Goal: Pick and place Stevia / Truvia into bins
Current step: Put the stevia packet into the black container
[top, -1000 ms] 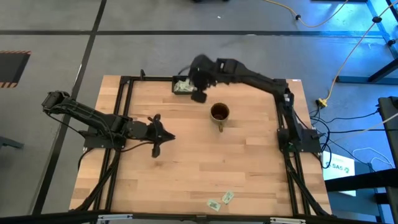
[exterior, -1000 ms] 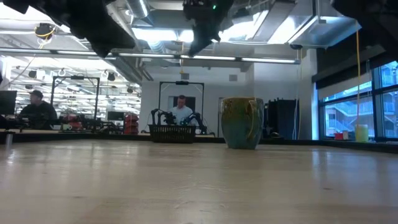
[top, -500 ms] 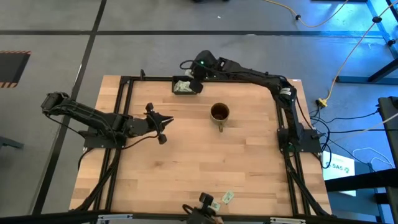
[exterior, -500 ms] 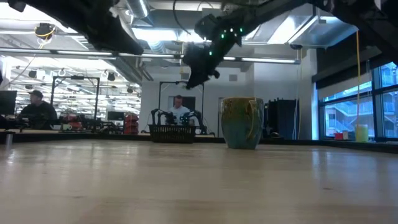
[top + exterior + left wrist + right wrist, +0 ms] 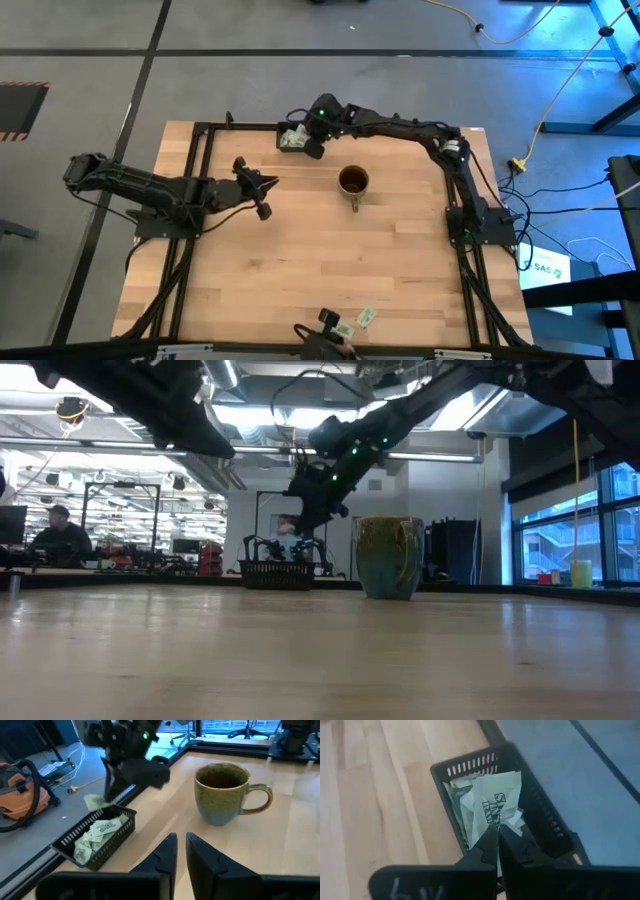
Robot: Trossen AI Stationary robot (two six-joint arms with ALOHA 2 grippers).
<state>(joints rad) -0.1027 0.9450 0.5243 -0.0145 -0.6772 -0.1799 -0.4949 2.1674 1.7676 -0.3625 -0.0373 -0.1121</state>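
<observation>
High view: right gripper [image 5: 312, 146] hangs over the black tray [image 5: 284, 146] at the table's far edge; the mug [image 5: 353, 181] stands apart toward the middle. Left gripper [image 5: 262, 190] waits mid-table, left of the mug. Two loose sachets [image 5: 356, 322] lie near the front edge, well away from the tray.

Low view: one mug, one tray; the right arm descends above the tray. Loose sachets not visible here.

Left wrist view: left fingers nearly together, gripping nothing. The tray holds a heap of sachets [image 5: 102, 829], perhaps four or five, exact count not determinable. The mug's contents cannot be made out.

Right wrist view: right fingers pinched shut on one sachet [image 5: 499, 795] held above the tray, its free end standing clear of the heap.

Judgement: sachets are very light, thin, limp paper, liable to bend or flutter; likely to lie flat and resist pickup. Best taken by a short edge or corner, pinched firmly; no fragility concern beyond tearing
</observation>
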